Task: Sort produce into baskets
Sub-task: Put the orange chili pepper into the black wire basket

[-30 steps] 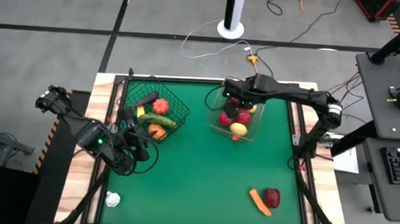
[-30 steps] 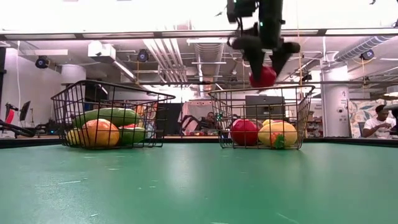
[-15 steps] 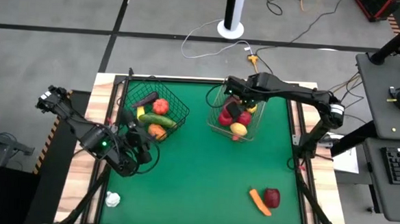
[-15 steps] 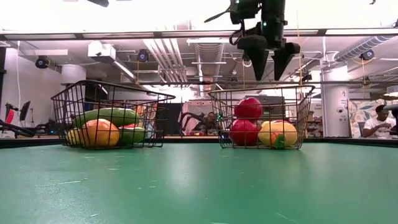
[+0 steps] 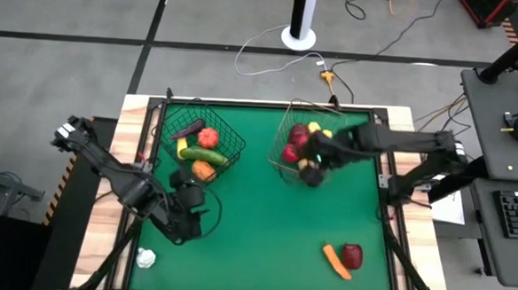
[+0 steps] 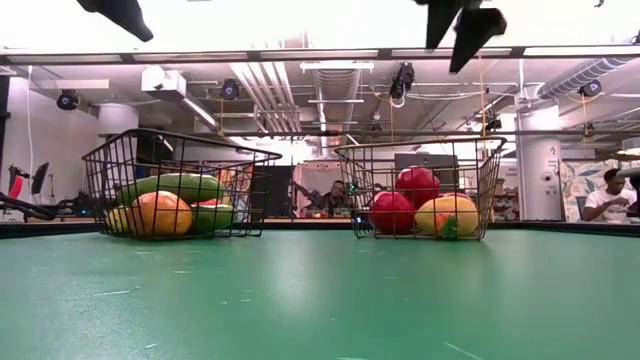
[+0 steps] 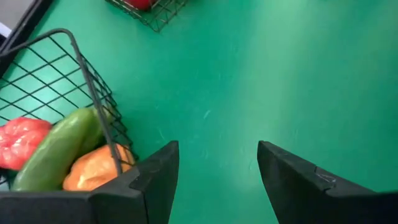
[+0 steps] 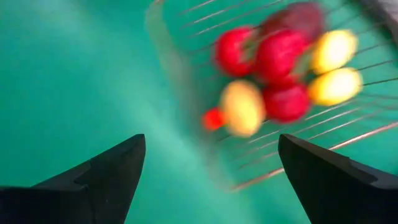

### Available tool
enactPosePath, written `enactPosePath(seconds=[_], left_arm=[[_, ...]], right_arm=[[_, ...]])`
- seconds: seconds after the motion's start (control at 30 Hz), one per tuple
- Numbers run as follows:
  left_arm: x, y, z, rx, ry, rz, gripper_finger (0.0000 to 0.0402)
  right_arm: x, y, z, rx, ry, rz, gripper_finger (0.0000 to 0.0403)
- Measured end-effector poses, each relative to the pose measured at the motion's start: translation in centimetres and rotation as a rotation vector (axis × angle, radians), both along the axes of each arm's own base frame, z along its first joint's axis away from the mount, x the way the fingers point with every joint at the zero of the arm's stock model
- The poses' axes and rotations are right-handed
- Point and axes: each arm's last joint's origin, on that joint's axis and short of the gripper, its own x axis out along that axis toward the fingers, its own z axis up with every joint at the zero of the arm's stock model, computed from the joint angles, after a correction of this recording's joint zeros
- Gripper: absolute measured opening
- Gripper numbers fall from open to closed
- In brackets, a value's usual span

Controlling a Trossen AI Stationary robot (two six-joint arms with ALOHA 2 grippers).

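Right gripper wide open, empty, over the near edge of the pale basket, fruit inside; left gripper part open, empty, beside the dark basket; red fruit and carrot lie loose at the near right; next reach should descend straight over one, jaws astride.

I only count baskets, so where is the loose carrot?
In the high view, the carrot lies on the green mat's near right part, touching a dark red fruit.

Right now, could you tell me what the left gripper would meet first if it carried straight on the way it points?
Probably only the bare green table mat: the left gripper is open and empty, the dark wire basket lies off to one side, and depth is unclear.
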Motion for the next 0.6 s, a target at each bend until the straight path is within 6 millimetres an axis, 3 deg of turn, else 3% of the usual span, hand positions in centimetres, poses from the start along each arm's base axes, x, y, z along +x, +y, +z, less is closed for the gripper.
enactPosePath(seconds=[0.13, 0.3, 0.43, 0.6], left_arm=[[0.6, -0.5, -0.7, 0.011, 0.015, 0.0, 0.02], [0.9, -0.6, -1.0, 0.028, 0.025, -0.004, 0.02], [0.9, -0.6, -1.0, 0.047, 0.016, -0.005, 0.02], [1.0, -0.5, -0.8, 0.097, -0.008, -0.01, 0.0201]], right_arm=[[-0.7, 4.8, 0.3, 0.095, -0.02, 0.096, 0.0359], [-1.2, 10.6, -1.0, 0.198, 0.04, 0.126, 0.0359], [-1.6, 14.8, -3.0, 0.23, 0.146, 0.126, 0.0359], [-1.2, 19.3, -6.9, 0.235, 0.301, 0.119, 0.0359]])
